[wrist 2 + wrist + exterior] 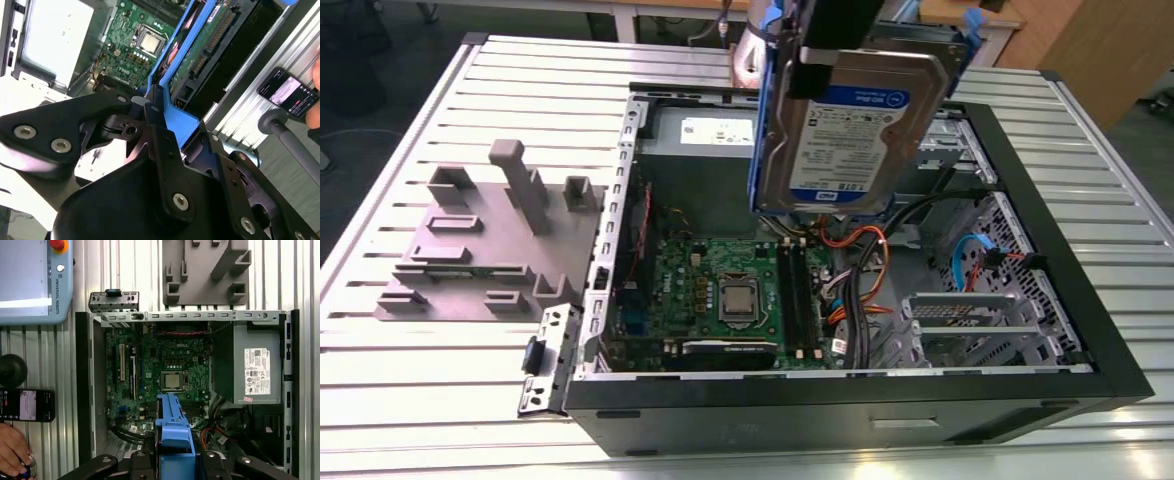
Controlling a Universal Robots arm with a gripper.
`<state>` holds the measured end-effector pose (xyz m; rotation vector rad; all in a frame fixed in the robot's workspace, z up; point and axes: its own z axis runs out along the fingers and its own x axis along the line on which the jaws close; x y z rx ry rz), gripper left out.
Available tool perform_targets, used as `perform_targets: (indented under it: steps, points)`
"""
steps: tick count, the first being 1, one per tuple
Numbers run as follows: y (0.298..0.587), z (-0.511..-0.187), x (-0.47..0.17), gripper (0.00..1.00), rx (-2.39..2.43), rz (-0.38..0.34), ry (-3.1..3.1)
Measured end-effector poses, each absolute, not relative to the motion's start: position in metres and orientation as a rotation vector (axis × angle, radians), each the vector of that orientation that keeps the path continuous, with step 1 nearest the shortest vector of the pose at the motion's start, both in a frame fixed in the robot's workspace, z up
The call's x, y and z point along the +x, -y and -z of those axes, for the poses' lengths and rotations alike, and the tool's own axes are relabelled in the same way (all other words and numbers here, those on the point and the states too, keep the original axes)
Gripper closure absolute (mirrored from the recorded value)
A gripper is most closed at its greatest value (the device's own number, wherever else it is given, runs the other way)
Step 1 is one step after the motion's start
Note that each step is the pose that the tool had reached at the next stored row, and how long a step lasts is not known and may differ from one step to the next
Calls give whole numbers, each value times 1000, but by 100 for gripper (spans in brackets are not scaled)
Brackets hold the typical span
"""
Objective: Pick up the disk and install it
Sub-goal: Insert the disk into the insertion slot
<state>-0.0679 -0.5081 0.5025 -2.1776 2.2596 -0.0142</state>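
Note:
The disk [854,135], a silver hard drive with a white-and-blue label in a blue bracket, hangs upright above the open computer case [854,405], over the motherboard's far side. My gripper [827,55] is shut on its upper end, black fingers clamping the blue bracket. In the second wrist view the gripper [165,112] pinches the bracket, and the disk [202,42] shows its green circuit-board side. In the first wrist view the disk's blue bracket [175,427] stands edge-on above the motherboard, held by the gripper [175,457].
Inside the case lie the motherboard [720,290], a grey power supply [250,370], orange cables [874,250] and a metal drive cage [961,320]. A grey fixture block [480,240] sits at the exterior view's left. A hand [12,450], phone [27,405] and pendant [30,280] are beside the case.

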Motion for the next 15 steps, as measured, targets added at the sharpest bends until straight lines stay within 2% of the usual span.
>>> perform_targets:
  steps: [15]
  points:
    - [524, -496, -57, 64, -2178, 15, -2260]
